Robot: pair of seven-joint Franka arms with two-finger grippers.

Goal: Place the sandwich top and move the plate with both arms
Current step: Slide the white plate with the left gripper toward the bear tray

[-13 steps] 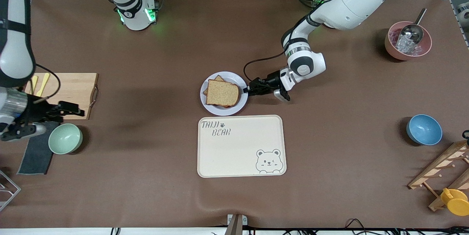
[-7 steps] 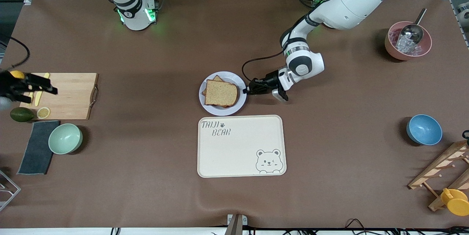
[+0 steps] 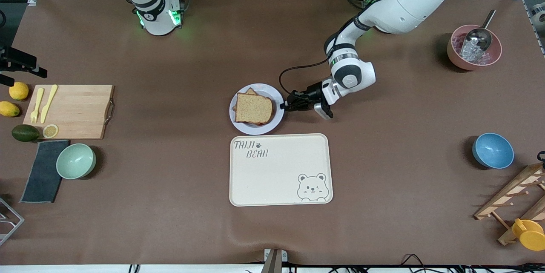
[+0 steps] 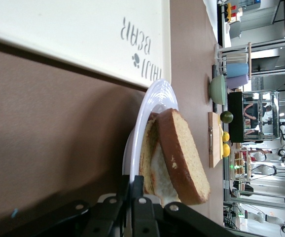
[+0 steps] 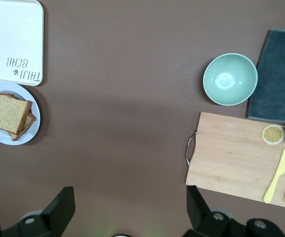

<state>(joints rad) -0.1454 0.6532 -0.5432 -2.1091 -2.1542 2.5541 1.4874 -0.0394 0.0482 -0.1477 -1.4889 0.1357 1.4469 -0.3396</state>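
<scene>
The left pincer [image 3: 284, 105] is clamping tight on the rim of the plate [image 3: 277, 118], the bread top [image 3: 253, 108] lying on the sandwich just past its tips. A one-sided grip is risking a tilt that slides the slice off. The tray [image 3: 281, 170] is sitting just beside the plate. The right pincer [image 5: 127, 210] is waiting wide open, empty, over the bench [image 3: 170, 205] near the cutting board [image 3: 76, 111].

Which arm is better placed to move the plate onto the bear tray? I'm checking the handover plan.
The left. Its left gripper is shut on the plate rim, sandwich top already on. The right gripper, open, waits high over the table's edge by the cutting board.
</scene>
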